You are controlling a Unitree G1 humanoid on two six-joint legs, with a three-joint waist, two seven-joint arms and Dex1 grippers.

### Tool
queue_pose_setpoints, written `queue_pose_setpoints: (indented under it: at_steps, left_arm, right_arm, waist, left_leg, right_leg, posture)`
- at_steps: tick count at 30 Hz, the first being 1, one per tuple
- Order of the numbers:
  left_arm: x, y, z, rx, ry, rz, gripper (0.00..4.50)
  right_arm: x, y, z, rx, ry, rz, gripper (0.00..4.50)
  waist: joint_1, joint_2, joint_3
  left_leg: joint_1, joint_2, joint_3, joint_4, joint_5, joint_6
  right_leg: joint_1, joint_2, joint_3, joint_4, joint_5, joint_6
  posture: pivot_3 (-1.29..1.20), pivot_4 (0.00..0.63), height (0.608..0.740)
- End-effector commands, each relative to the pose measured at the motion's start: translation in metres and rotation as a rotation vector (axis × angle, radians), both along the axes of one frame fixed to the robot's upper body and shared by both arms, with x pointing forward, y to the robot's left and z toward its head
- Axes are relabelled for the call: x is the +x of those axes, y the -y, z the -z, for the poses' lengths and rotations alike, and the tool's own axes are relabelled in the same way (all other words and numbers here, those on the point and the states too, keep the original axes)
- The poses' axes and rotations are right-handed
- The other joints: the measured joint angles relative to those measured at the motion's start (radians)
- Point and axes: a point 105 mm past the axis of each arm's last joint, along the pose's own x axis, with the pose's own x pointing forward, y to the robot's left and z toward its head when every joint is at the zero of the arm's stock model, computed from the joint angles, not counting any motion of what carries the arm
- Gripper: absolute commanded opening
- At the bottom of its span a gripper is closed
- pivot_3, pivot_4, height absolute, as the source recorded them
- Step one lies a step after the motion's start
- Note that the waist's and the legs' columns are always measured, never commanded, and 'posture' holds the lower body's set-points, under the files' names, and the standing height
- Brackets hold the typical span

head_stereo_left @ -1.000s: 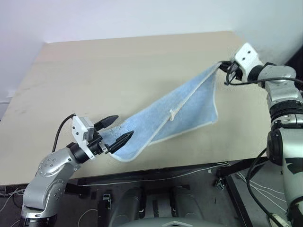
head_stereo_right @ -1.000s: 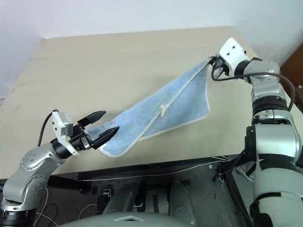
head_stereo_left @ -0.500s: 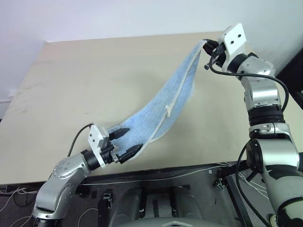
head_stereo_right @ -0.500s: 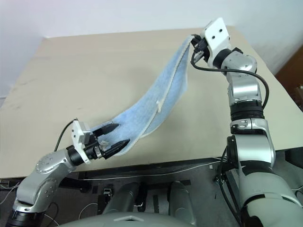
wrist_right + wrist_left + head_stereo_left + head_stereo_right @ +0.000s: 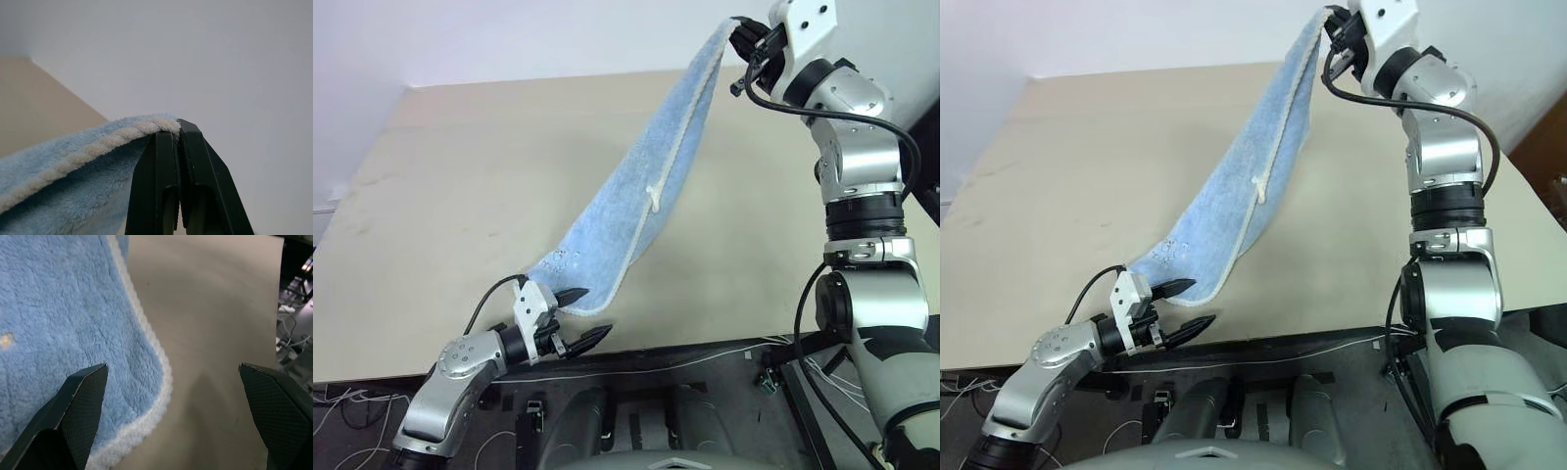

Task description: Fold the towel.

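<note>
The right claw (image 5: 741, 27) pinches one towel (image 5: 636, 191) corner high; the left claw (image 5: 576, 316) gapes near the table's (image 5: 431, 196) front edge — likely missing the low corner.

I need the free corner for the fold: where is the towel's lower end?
The towel hangs from the shut right pincer; its lower end rests near the table's front edge, beside the open left pincer.

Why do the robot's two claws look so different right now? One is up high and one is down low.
The right gripper is pinched shut on a corner of the towel; the left gripper is wide open and holds nothing. The right gripper is lifted high above the table, so the towel hangs from it; the left gripper sits low by the table's near edge, beside the towel's bottom corner. Both have two black fingers.
</note>
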Motion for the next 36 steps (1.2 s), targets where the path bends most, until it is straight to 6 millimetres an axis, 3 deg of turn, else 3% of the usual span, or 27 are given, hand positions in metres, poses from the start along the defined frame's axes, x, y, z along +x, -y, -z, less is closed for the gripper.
queue_pose_setpoints:
  at_steps: [1, 7, 13, 16, 19, 29, 32, 36]
  left_arm:
    - [-0.001, 0.002, -0.001, 0.006, 0.033, 0.008, 4.5]
    - [0.001, 0.006, 0.007, 0.032, 0.015, 0.031, 4.5]
    - [0.017, 0.007, 0.008, 0.111, 0.055, 0.024, 4.5]
    - [0.021, 0.012, 0.01, 0.221, 0.094, 0.08, 3.84]
    - [0.025, 0.014, 0.009, 0.275, 0.107, 0.1, 2.89]
    - [0.02, 0.012, 0.019, 0.395, 0.105, 0.185, 2.89]
    - [0.013, 0.009, 0.026, 0.414, 0.064, 0.223, 2.32]
    - [0.014, 0.004, 0.03, 0.432, 0.044, 0.21, 0.96]
  right_arm:
    - [-0.014, -0.006, -0.029, 0.014, 0.086, -0.031, 0.03]
    - [-0.01, -0.003, -0.024, -0.022, 0.098, 0.012, 0.03]
    - [-0.011, 0.001, -0.022, -0.015, 0.097, 0.018, 0.03]
    - [-0.01, 0.003, -0.02, -0.005, 0.088, 0.026, 0.0]
    - [-0.009, 0.003, -0.016, -0.013, 0.085, 0.032, 0.0]
    - [-0.009, 0.011, -0.011, 0.012, 0.06, 0.054, 0.0]
    - [-0.01, 0.009, -0.011, 0.017, 0.064, 0.049, 0.0]
    - [-0.01, 0.013, -0.012, 0.03, 0.061, 0.058, 0.0]
  waist:
    - [0.001, 0.0, 0.0]
    - [0.001, 0.0, 0.0]
    - [0.003, 0.0, 0.0]
    - [0.004, 0.0, 0.0]
    - [0.001, 0.001, 0.0]
    - [0.002, 0.001, -0.001]
    - [-0.002, 0.001, -0.001]
    - [-0.003, 0.003, -0.002]
  left_leg:
    - [0.0, 0.0, 0.0, 0.0, 0.0, 0.0]
    - [0.0, 0.0, 0.0, 0.0, 0.0, 0.0]
    - [0.0, 0.0, 0.0, 0.001, 0.0, 0.0]
    - [0.0, 0.0, 0.0, 0.001, 0.0, 0.0]
    - [0.0, 0.0, 0.0, 0.001, 0.0, 0.0]
    - [0.0, 0.0, 0.0, 0.0, 0.0, 0.0]
    - [0.0, 0.0, 0.0, 0.0, 0.0, 0.0]
    - [0.001, 0.0, 0.0, -0.001, 0.0, 0.0]
  right_leg:
    - [0.0, 0.0, 0.0, 0.0, 0.0, 0.0]
    - [0.0, 0.0, 0.0, 0.0, 0.0, 0.0]
    - [0.001, 0.0, 0.0, 0.0, 0.0, 0.0]
    - [0.001, 0.0, -0.001, 0.001, 0.0, 0.0]
    - [0.001, 0.0, 0.0, 0.001, 0.0, 0.0]
    - [0.001, 0.0, 0.0, 0.0, 0.0, 0.0]
    - [0.001, 0.0, 0.0, 0.0, 0.0, 0.0]
    - [0.0, 0.0, 0.0, 0.0, 0.0, 0.0]
  posture:
    - [0.0, 0.15, 0.74]
    - [0.0, 0.15, 0.74]
    - [0.0, 0.15, 0.74]
    - [0.0, 0.15, 0.74]
    - [0.0, 0.15, 0.74]
    - [0.0, 0.15, 0.74]
    - [0.0, 0.15, 0.74]
    - [0.0, 0.15, 0.74]
